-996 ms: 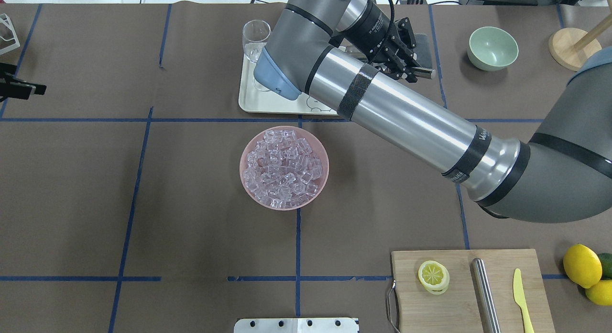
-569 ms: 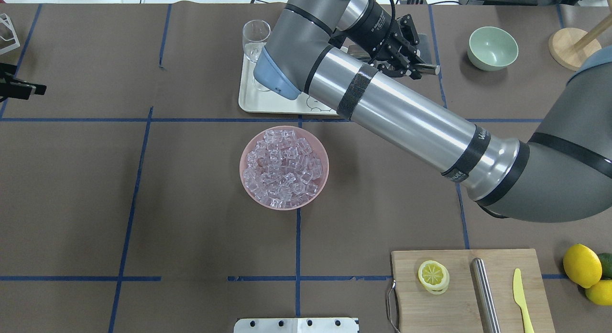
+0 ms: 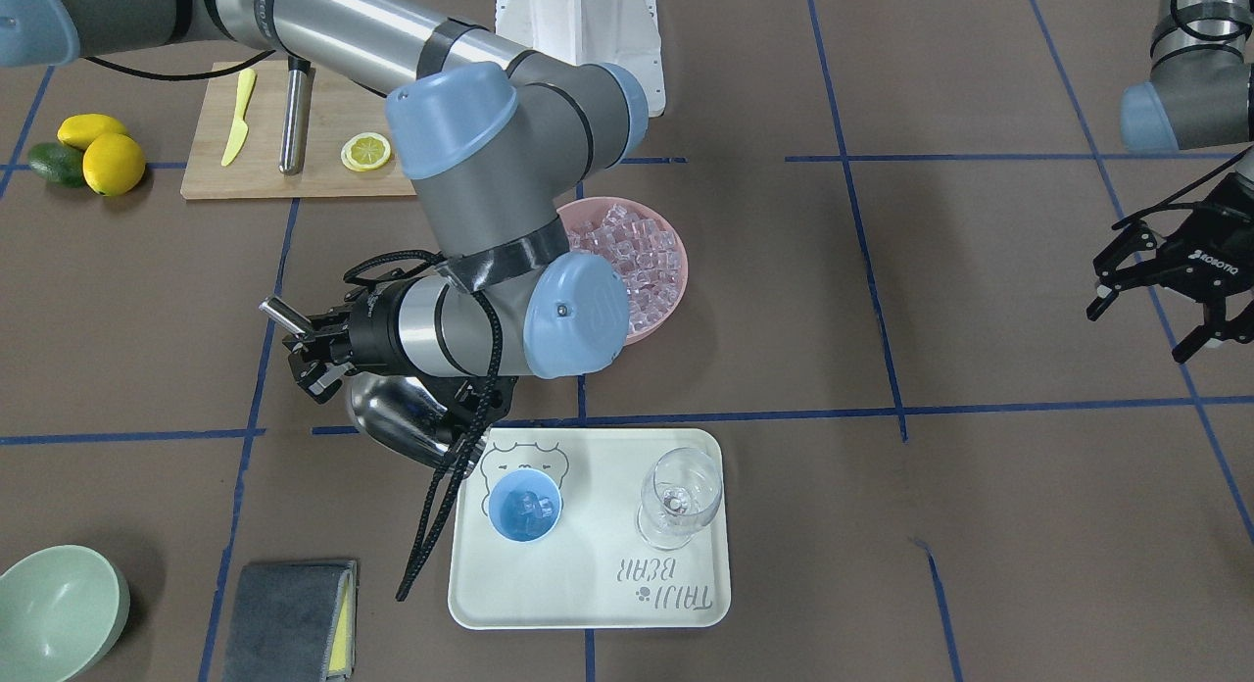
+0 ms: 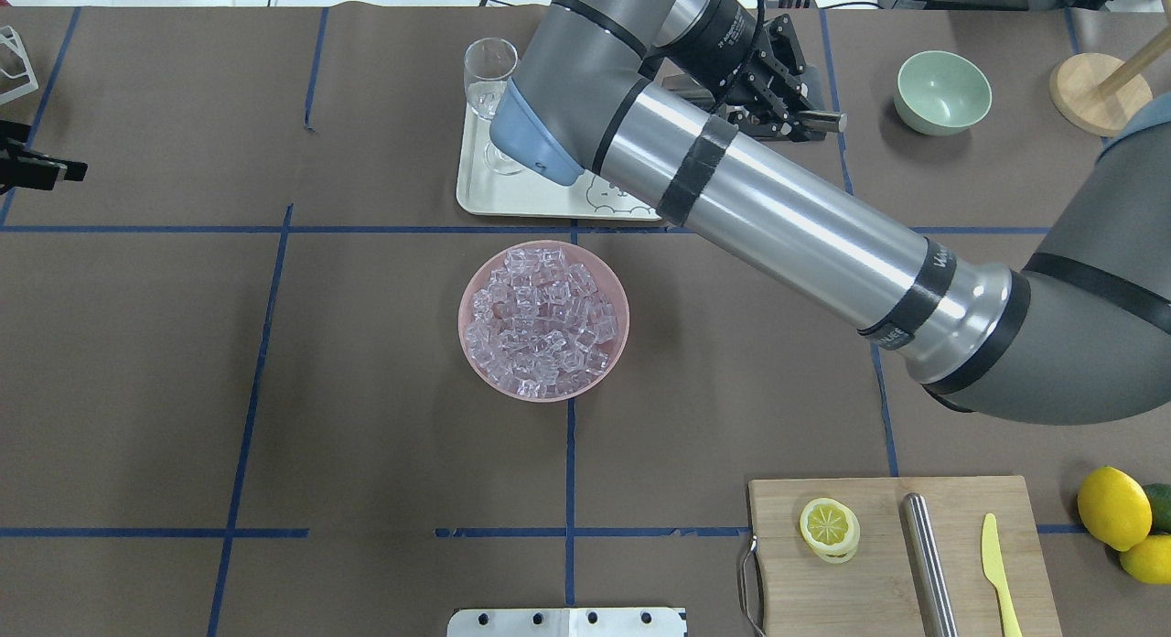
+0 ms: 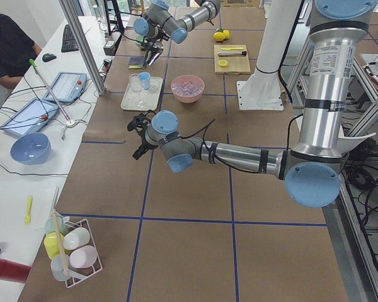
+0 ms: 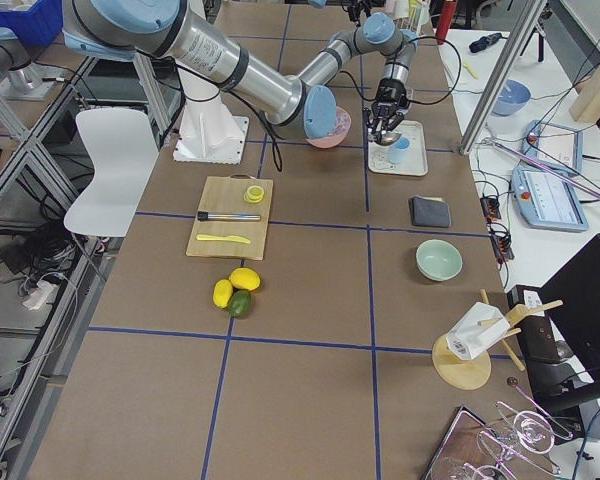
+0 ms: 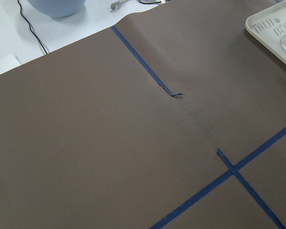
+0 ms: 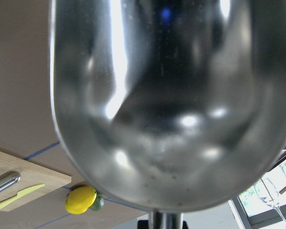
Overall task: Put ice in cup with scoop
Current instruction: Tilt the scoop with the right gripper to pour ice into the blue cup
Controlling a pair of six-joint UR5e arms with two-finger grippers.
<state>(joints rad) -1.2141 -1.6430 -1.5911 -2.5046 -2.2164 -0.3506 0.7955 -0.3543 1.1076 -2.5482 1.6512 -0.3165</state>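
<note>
On my worktop [image 4: 366,390] a white tray [image 3: 588,594] carries an upright clear wine glass [image 3: 678,496]. A pink bowl [image 4: 461,321] sits near the middle. The wooden board [image 4: 878,564] bears a lemon slice [image 4: 829,528], a steel cylinder [image 4: 928,564] and a yellow knife [image 4: 995,564]. Whole lemons [image 4: 1113,508] lie just beside it. A pale green bowl [image 4: 943,91] stands well apart.

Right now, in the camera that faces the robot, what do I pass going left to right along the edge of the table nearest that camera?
pale green bowl → grey cloth → light-blue cup → wine glass. The cup and glass both stand on the white tray.
</note>
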